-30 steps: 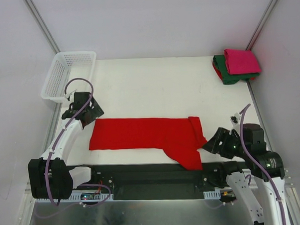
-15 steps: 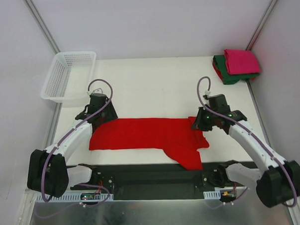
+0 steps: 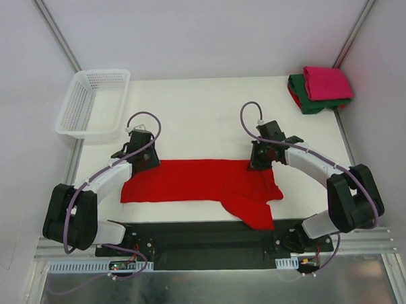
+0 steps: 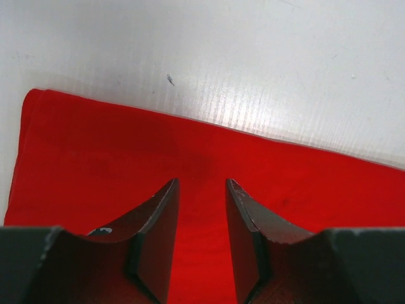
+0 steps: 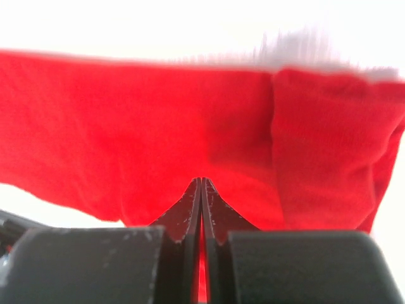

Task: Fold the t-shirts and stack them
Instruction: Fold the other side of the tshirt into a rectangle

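Folding the red t-shirt (image 3: pixel 191 183) looks like the live step. It lies as a long flat band across the near half of the table (image 3: pixel 201 118), right end doubled over and spilling toward the near edge. Left gripper (image 4: pixel 201 190) hovers over the band's far-left edge, fingers apart, nothing between them. Right gripper (image 5: pixel 200 183) sits over the far-right edge, fingers pressed together. Its wrist view is blurred and I see no cloth caught there, so I read it as empty. My take: both should pinch the far edge at matching points near the ends, so right has to open first, then come down on the hem. Take both layers where the cloth is doubled, or the lower one won't come along. Lift just enough to clear, carry toward the near edge in step, keep the band taut so the middle doesn't sag. Uneven grips would likely skew the fold. Count: four t-shirts, one red here, one magenta t-shirt (image 3: pixel 326 81) folded on top of one green t-shirt (image 3: pixel 302 102) and another red one at the far right corner, well apart. One white basket (image 3: pixel 92 79), far left corner. Two grippers.
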`<state>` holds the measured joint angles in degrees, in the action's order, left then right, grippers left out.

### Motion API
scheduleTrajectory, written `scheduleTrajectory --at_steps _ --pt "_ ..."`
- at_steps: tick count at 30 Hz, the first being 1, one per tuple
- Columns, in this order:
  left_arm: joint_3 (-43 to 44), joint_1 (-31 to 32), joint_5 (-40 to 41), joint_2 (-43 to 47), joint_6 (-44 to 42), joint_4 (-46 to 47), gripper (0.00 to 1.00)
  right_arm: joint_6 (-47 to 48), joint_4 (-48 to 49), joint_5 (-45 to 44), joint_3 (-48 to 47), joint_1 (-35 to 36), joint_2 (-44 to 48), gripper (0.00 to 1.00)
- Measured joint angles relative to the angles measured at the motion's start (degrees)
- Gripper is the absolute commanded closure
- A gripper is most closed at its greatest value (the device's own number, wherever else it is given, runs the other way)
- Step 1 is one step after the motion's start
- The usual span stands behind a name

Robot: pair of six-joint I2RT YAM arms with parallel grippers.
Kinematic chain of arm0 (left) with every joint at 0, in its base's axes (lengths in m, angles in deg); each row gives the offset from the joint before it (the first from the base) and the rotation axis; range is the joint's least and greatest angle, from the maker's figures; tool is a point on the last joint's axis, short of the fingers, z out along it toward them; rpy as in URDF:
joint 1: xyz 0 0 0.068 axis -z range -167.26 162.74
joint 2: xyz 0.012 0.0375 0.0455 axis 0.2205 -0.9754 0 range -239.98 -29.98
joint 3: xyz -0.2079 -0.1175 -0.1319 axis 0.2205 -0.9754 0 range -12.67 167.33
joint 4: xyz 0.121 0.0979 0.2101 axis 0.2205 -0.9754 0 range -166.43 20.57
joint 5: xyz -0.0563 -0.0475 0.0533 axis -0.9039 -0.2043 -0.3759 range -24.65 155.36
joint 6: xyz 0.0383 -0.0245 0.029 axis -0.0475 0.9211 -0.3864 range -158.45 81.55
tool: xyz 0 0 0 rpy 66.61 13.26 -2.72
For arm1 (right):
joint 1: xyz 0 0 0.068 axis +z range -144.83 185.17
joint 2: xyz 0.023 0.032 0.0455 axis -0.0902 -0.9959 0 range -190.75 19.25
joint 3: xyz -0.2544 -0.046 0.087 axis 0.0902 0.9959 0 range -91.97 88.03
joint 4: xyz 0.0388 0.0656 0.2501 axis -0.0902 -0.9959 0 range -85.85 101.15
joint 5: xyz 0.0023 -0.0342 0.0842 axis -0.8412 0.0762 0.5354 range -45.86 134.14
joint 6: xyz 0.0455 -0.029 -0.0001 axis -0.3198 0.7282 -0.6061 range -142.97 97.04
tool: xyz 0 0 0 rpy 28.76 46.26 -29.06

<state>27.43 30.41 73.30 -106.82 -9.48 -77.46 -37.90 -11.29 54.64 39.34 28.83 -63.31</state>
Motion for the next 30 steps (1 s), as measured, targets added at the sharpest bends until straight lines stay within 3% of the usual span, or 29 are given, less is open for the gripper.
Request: scheduleTrajectory --at_steps 18,30 --pt "0.5 0.0 -0.2 -7.4 0.1 2.5 0.67 1.2 -3.0 -13.4 -16.5 0.1 -17.2 0.99" --pt "1.0 0.0 -0.2 -8.1 0.1 2.8 0.67 2.1 -10.0 -20.1 -17.9 -0.2 -17.9 0.99"
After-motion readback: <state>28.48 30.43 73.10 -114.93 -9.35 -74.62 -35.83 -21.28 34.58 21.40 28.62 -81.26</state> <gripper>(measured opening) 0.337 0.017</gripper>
